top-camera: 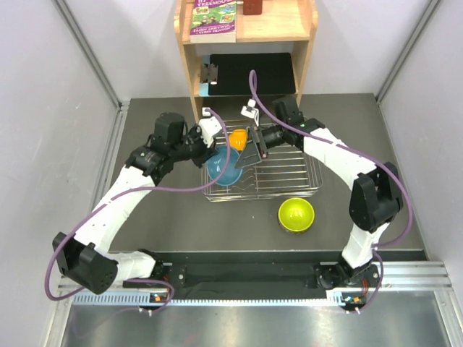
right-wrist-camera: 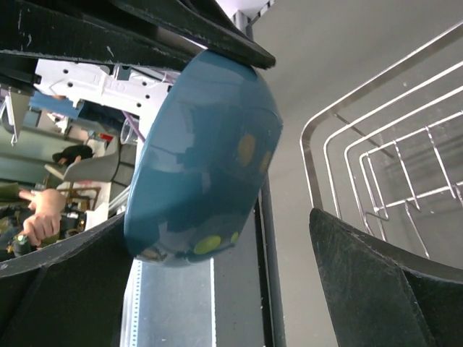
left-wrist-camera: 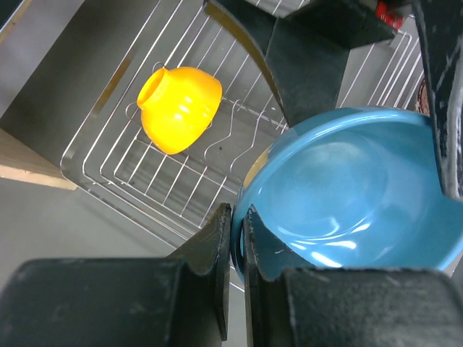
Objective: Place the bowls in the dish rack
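Dark grey table point(top-camera: 181, 231), pale walls point(top-camera: 58, 108) closing it in on the left, far and right sides. At the far edge stands a wooden shelf unit point(top-camera: 189, 72) with a purple-and-green book point(top-camera: 213, 20) up top and a flat black panel point(top-camera: 253, 72) on the shelf below.

The dish rack point(top-camera: 289, 194) sits mid-table, just in front of that shelf unit. Both arms are over it, purple cables point(top-camera: 173, 189) looping off them. The left tool point(left-wrist-camera: 237, 217) is pinched tight on the rim of the blue bowl point(top-camera: 224, 170), one finger inside and one outside. The bowl is tipped up on edge over the left part of the rack.

The right tool point(right-wrist-camera: 224, 217) is spread wide and has hold of nothing. The blue bowl's underside hangs in front of its parted fingers; whether they touch it, I cannot tell.

The orange bowl point(left-wrist-camera: 179, 108) is in the rack, tipped over among the tines at the rack's far side. The lime-green bowl point(top-camera: 296, 215) stands upright on the table, just outside the rack's near right corner.

Along the near edge a black base bar point(top-camera: 253, 275) carries both arms, with a metal rail point(top-camera: 289, 318) below it. Past the blue bowl, the right wrist view catches a person point(right-wrist-camera: 45, 210) out in the room.
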Robot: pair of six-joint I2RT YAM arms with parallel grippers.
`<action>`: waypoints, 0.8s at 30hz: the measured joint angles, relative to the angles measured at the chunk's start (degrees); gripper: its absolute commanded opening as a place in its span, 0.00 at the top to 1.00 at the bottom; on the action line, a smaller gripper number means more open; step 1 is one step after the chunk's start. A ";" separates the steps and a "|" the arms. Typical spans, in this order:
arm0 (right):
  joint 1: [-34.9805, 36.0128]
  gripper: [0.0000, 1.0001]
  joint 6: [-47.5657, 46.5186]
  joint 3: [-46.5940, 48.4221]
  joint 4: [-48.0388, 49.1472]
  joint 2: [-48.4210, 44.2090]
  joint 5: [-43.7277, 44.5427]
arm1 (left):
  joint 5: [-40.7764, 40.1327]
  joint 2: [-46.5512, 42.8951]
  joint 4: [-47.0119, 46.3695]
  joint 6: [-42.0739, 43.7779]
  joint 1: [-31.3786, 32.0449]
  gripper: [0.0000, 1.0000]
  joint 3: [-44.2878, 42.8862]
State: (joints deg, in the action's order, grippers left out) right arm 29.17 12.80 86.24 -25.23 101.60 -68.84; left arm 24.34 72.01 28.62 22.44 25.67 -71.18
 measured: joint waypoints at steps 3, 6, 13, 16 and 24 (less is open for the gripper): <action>0.85 0.00 0.28 0.61 -0.04 0.44 -0.63 | -0.44 -0.02 -0.46 -0.11 0.28 1.00 0.02; 1.60 0.03 0.35 0.94 -0.02 0.61 -1.33 | -1.62 -0.02 -1.11 -0.13 0.81 1.00 0.04; 2.36 0.21 0.72 1.29 -0.04 0.94 -2.84 | -4.26 -0.02 -2.82 -0.11 1.33 1.00 0.59; 2.34 0.28 1.20 1.29 0.22 0.94 -3.23 | -4.72 -0.04 -3.17 -0.13 1.33 1.00 0.90; 2.32 0.27 2.29 1.29 0.94 1.11 -3.32 | -4.74 -0.76 -3.41 -0.28 1.40 1.00 1.03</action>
State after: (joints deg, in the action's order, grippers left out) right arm 31.48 15.09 87.53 -24.29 102.72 -72.16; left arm 19.59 71.24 25.21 22.15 27.07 -70.15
